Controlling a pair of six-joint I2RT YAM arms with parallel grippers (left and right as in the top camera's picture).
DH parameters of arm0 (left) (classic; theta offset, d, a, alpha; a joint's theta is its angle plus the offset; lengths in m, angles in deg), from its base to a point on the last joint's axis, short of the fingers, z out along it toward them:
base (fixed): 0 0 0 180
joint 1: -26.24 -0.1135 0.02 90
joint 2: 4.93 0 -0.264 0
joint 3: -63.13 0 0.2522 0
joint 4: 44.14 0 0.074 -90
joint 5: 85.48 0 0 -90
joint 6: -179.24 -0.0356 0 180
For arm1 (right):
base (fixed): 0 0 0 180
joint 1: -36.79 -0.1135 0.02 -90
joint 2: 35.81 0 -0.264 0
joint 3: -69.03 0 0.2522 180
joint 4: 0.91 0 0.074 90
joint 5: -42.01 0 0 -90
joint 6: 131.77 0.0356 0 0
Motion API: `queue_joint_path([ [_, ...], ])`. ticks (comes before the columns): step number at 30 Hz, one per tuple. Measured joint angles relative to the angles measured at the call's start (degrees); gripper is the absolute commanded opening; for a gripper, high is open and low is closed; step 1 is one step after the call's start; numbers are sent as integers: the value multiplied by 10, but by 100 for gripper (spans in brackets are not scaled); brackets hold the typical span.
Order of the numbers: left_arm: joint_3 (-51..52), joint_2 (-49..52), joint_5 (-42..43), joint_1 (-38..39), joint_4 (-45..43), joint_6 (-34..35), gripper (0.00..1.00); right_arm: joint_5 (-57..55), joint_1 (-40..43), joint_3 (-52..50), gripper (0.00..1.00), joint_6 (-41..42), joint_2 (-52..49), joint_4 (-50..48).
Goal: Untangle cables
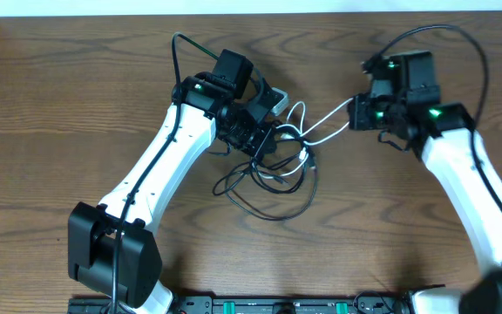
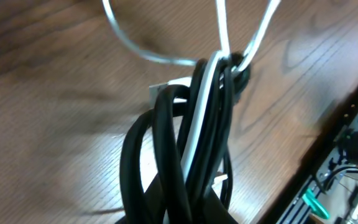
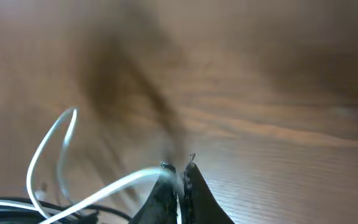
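Note:
A black cable [image 1: 264, 190] and a white cable [image 1: 314, 124] lie tangled at the table's middle. My left gripper [image 1: 255, 138] is shut on a bundle of black cable strands with white cable among them; the bundle fills the middle of the left wrist view [image 2: 166, 155]. My right gripper [image 1: 356, 113] is shut on the white cable [image 3: 110, 186], which runs taut from the tangle to its fingertips [image 3: 179, 169]. White loops [image 2: 166, 59] rise from the top of the bundle. The black cable's loose loops hang below the left gripper toward the table's front.
The wooden table [image 1: 59, 131] runs to a white wall at the back. A dark rail with electronics [image 1: 260, 305] lies along the front edge and also shows in the left wrist view [image 2: 340, 168]. Thick black arm wires arch over each arm [image 1: 443, 30].

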Motion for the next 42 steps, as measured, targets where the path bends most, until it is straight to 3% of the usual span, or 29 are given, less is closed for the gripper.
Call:
queue_joint_path([
  [9,0,0,-33,0,12,18,8,-90,99,7,1,80,130,22],
  [14,0,0,-35,0,11,19,8,-63,138,7,4,79,143,34],
  [15,0,0,-35,0,11,19,8,-45,139,7,10,68,141,34],
  [18,0,0,-35,0,11,19,8,34,133,7,40,8,128,37],
  [22,0,0,-33,0,11,19,8,128,103,8,61,-98,94,48],
  [25,0,0,-25,0,11,19,8,168,70,8,68,-168,59,57],
  [33,0,0,5,0,12,19,8,202,-15,8,70,-302,-40,65],
  [42,0,0,9,0,11,19,8,207,-36,8,62,-385,-87,84],
])
